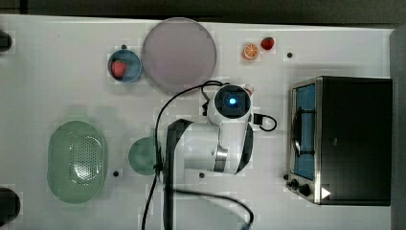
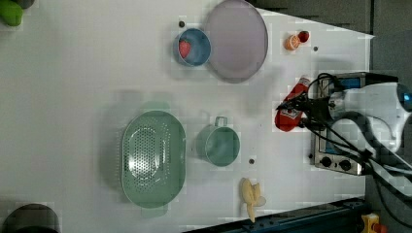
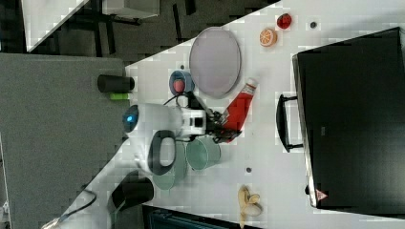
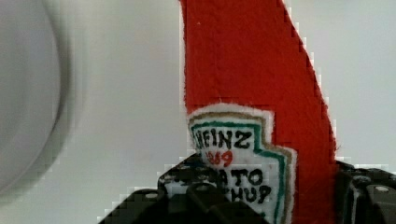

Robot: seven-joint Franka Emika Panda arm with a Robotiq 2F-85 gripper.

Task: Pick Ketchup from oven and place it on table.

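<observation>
One of the two task stages appears complete: the small red fabric Ketchup bottle with white label and white cap (image 3: 240, 109) is outside the boxy toaster oven with black top and silver frame (image 1: 352, 140) and is clamped at its lower body by the tool (image 3: 220, 128). In the wrist view, the dark fingers (image 4: 369, 196) bracket the label end of the Ketchup (image 4: 252, 79), confirming a closed grip on the bottle. In the right view, the Ketchup lies tilted, cap toward the large round grey plate (image 3: 215, 61), positioned between that plate and the oven's dark handle (image 3: 283, 121), apart from both. In the left view, the Ketchup (image 2: 290, 109) sits over the large white worktop with small black dots (image 2: 73, 87), just beside the oven front. Whether the base touches the worktop cannot be determined. The oven's blue-tinted glass door (image 1: 305, 130) appears shut. Remaining, by judgement: lower the bottle onto a bare worktop area near the teal cup (image 2: 219, 143), release, and withdraw.
</observation>
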